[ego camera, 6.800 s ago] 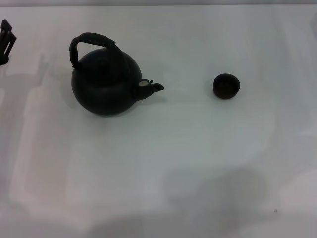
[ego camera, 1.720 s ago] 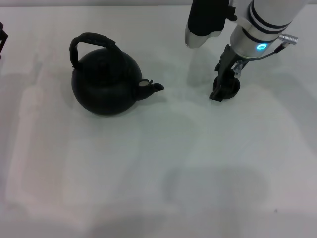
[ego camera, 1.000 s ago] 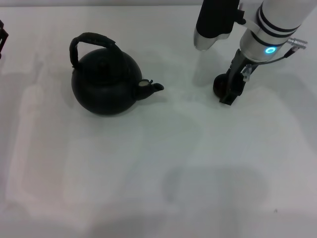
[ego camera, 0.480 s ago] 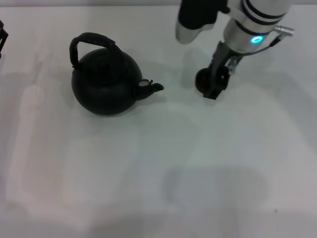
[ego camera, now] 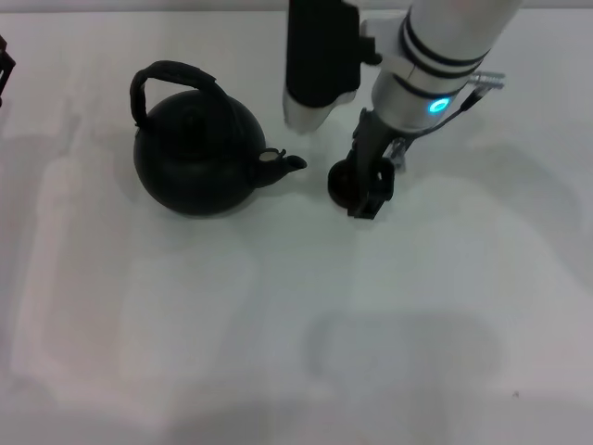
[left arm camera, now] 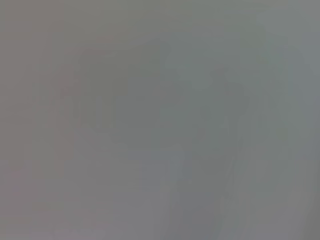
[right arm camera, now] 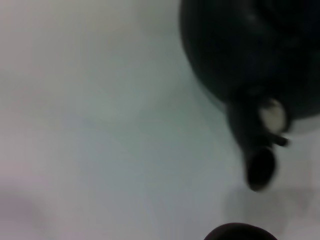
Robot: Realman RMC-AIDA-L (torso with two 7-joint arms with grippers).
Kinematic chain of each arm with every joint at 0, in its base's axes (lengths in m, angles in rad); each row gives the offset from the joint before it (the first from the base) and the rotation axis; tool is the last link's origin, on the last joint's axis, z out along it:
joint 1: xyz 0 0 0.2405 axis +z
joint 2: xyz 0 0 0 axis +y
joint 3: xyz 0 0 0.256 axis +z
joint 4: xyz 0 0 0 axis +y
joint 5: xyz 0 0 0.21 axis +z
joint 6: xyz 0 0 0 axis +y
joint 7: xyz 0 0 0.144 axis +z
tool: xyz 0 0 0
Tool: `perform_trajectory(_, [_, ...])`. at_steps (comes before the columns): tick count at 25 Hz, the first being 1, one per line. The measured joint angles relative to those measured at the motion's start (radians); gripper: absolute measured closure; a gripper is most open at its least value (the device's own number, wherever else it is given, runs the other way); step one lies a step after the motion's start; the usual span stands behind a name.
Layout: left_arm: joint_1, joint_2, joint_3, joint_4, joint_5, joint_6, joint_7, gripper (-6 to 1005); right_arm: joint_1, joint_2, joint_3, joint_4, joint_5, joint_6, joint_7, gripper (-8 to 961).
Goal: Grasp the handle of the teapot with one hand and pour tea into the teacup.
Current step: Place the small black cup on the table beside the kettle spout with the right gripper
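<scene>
While the right gripper [ego camera: 363,190] holds the tiny round teacup [ego camera: 342,182] in its dark fingers, the cup sits just beside the stubby spout [ego camera: 289,164]. Round and matte black, the teapot [ego camera: 195,153] stands on the smooth white bench [ego camera: 278,324], rough arched handle [ego camera: 171,76] untouched. Left gripper [ego camera: 5,65] idles at the bench's edge; its fingers' state cannot be told.

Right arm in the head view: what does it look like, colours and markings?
The right arm has a white cylindrical casing with thin black bands, a glowing cyan ring light near the wrist and a thin cable beside it. A black block with a pale tip sits alongside. Its tool is black.
</scene>
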Motion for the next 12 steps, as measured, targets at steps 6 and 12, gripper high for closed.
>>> perform_trajectory(6, [-0.005, 0.001, 0.000, 0.001, 0.000, 0.000, 0.000, 115, 0.002, 0.000, -0.094, -0.005, 0.039, 0.045, 0.022, 222])
perform_trajectory(12, [-0.006, 0.001, 0.000, 0.001, 0.000, 0.000, 0.000, 114, 0.003, 0.000, -0.154, -0.004, 0.041, 0.083, 0.051, 222])
